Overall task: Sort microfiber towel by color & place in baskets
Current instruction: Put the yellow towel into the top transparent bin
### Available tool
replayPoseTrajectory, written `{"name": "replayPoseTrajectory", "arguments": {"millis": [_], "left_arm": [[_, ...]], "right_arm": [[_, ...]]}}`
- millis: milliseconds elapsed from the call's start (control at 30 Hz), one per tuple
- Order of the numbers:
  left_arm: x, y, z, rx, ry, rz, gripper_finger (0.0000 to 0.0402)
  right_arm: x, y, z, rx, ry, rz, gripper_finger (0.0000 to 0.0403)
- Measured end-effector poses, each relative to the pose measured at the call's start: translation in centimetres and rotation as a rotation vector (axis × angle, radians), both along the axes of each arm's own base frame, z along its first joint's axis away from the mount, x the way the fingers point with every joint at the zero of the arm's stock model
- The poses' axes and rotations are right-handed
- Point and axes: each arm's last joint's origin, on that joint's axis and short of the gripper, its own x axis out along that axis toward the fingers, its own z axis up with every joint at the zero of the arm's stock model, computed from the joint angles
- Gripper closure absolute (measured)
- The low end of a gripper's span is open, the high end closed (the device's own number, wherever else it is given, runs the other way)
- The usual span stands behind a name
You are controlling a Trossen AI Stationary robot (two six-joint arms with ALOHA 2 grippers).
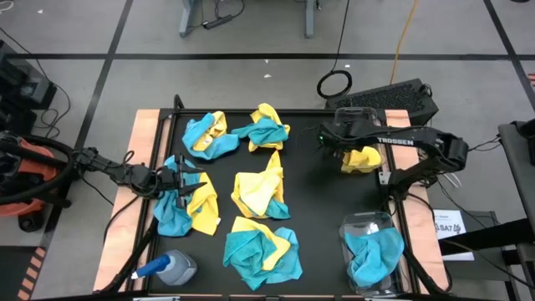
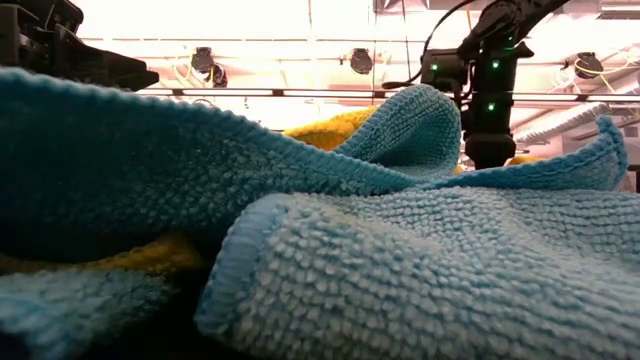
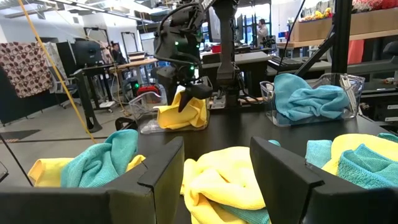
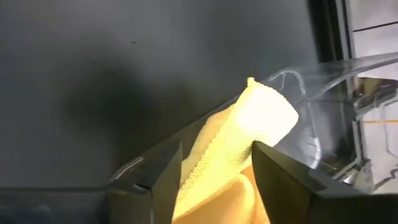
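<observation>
Towels on the table: five mixed heaps of yellow and teal-blue microfiber towels [image 1: 261,194] are spread over the black table [image 1: 313,188], in the middle and on its left side.
Left gripper: the left gripper [image 1: 185,179] is seen well above the table's left side, over one heap [image 1: 185,207]. Its two dark fingers [image 3: 163,174] are spread apart. A yellow towel [image 3: 222,179] is seen lying between and below them, but it is not pinched.
Right gripper: the right gripper [image 1: 341,147] is seen at the far right of the table, over the yellow basket. A yellow towel [image 4: 239,142] is seen between its fingers [image 4: 278,177]. Whether the cloth is squeezed cannot be told.
Yellow basket: a clear basket [image 1: 378,167] is set near the table's right edge, at the far end. A yellow towel [image 1: 361,159] is seen inside it, partly under the right gripper.
Blue basket: a second clear basket [image 1: 361,224] is set at the near right corner. A teal-blue towel [image 1: 374,252] is bunched up inside it.
Spray bottle: a blue-capped spray bottle [image 1: 167,268] is laid on its side at the near left corner, just beside a heap.
Low view: most of this view is filled by a teal-blue towel [image 2: 400,260] close up, with some yellow cloth peeking out behind.
</observation>
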Motion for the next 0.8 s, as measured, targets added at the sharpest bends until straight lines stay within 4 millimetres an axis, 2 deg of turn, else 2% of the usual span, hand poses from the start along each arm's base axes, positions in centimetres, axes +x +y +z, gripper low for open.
{"name": "replayPoseTrajectory", "arguments": {"millis": [233, 367, 600, 800], "left_arm": [[0.0, 0.0, 0.0, 0.0, 0.0, 0.0, 0.021], [0.0, 0.0, 0.0, 0.0, 0.0, 0.0, 0.021], [0.0, 0.0, 0.0, 0.0, 0.0, 0.0, 0.021], [0.0, 0.0, 0.0, 0.0, 0.0, -0.001, 0.021]], "right_arm": [[-0.2, 0.3, 0.8, -0.012, -0.029, 0.035, 0.0333], [-0.8, 0.7, 1.9, -0.028, -0.064, 0.065, 0.0393], [-2.7, 1.4, 3.8, -0.045, -0.095, 0.052, 0.0397], [-4.9, 2.2, 4.4, 0.004, -0.012, 0.01, 0.0399]]}}
